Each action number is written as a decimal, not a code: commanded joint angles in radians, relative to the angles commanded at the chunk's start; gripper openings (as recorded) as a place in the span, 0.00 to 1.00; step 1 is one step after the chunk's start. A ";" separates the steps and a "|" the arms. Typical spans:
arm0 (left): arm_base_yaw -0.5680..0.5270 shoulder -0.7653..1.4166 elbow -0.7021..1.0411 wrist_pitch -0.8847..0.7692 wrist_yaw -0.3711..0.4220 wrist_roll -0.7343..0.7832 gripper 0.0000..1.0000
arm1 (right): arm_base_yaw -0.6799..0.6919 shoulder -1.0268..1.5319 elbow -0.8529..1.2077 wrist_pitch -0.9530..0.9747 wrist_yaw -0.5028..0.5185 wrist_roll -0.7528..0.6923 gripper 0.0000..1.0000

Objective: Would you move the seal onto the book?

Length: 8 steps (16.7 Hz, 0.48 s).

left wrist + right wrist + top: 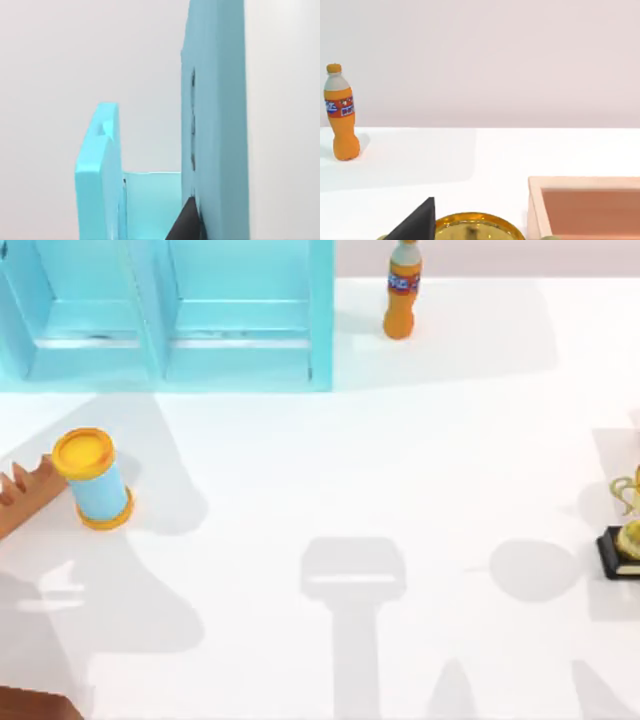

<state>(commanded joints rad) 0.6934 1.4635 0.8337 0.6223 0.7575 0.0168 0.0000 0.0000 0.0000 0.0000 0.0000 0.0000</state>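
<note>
The seal and the book are out of view. A dark part of my left gripper (pixel 187 224) sits close to the side wall of the light-blue shelf unit (pixel 215 125). A dark part of my right gripper (pixel 417 224) hangs just above the rim of the gold trophy (pixel 475 226). Soft arm shadows fall across the lower middle of the white table (pixel 400 470) in the top view.
The light-blue shelf unit (pixel 165 315) stands at the back left, an orange bottle (pixel 402 290) to its right. A blue can with yellow ends (pixel 95 480) stands at the left beside a notched brown block (pixel 25 495). The trophy (pixel 625 530) stands at the right edge, a tan box (pixel 585 205) next to it.
</note>
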 joint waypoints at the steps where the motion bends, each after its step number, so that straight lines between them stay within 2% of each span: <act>1: -0.019 -0.002 0.009 0.001 -0.018 -0.019 0.00 | 0.000 0.000 0.000 0.000 0.000 0.000 1.00; 4: -0.139 -0.010 0.058 -0.002 -0.126 -0.137 0.00 | 0.000 0.000 0.000 0.000 0.000 0.000 1.00; 8: -0.429 -0.012 0.144 -0.038 -0.364 -0.425 0.00 | 0.000 0.000 0.000 0.000 0.000 0.000 1.00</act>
<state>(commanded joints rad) 0.2646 1.4513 0.9773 0.5844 0.3938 -0.4081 0.0000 0.0000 0.0000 0.0000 0.0000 0.0000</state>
